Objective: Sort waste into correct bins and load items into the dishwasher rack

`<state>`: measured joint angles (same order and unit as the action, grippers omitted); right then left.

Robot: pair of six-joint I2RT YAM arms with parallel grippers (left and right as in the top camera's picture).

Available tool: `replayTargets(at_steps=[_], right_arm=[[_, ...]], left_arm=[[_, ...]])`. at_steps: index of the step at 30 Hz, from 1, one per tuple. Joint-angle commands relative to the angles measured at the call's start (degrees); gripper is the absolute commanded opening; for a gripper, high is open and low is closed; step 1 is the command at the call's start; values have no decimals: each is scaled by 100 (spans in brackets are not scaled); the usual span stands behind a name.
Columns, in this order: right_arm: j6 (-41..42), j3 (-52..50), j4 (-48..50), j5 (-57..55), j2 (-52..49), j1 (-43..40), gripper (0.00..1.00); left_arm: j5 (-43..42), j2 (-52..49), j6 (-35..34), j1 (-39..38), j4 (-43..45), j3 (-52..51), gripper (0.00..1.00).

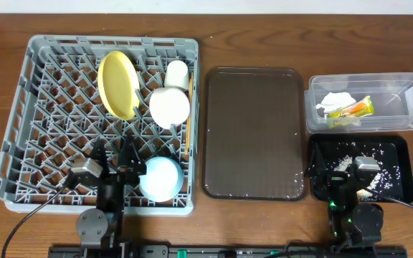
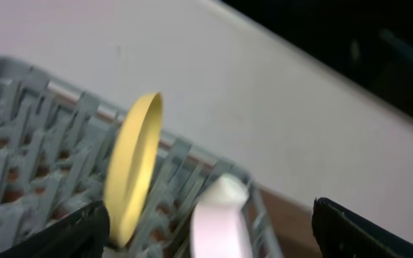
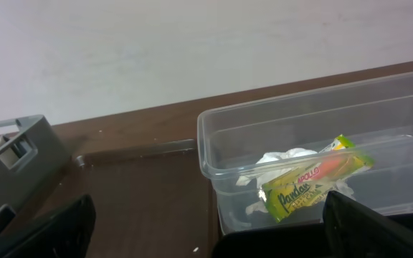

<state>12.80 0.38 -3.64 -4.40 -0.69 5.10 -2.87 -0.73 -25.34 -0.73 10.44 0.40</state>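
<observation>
The grey dishwasher rack (image 1: pixel 20 107) holds a yellow plate (image 1: pixel 117 84) on edge, two white cups (image 1: pixel 169 107), a light blue bowl (image 1: pixel 160 178) and chopsticks (image 1: pixel 188 132). My left gripper (image 1: pixel 113 154) hovers open over the rack's near side, beside the bowl, holding nothing. Its wrist view shows the plate (image 2: pixel 135 165) and a cup (image 2: pixel 221 218) ahead. The clear tub (image 1: pixel 368 100) contains a white tissue (image 1: pixel 338 100) and a green-and-orange wrapper (image 3: pixel 314 183). The black tray (image 1: pixel 400 183) carries pale crumbs (image 1: pixel 350 161). My right gripper (image 1: pixel 330 172) stands open and empty above its left part.
A large brown serving tray (image 1: pixel 253 132) lies between the rack and the bins, with a few pale specks on it. The rack's corner (image 3: pixel 13 165) shows at the left of the right wrist view. Bare wooden table runs along the far edge.
</observation>
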Motion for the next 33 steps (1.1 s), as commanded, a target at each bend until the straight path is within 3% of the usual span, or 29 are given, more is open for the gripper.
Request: replayTargets(at_steps=[1, 8, 14, 33], right_arm=[[-66, -7, -24, 17, 31, -33, 99], [-66, -7, -24, 17, 31, -33, 99], [-63, -7, -24, 20, 31, -33, 99], [-63, -7, -24, 17, 31, -33, 99]], left_arm=[[-57, 66, 907, 35, -363, -17, 91], [-50, 63, 2061, -9, -1447, -17, 91], [-57, 63, 2778, -326, -1427, -17, 91], [-74, 50, 2787, -363, -1427, -17, 91]])
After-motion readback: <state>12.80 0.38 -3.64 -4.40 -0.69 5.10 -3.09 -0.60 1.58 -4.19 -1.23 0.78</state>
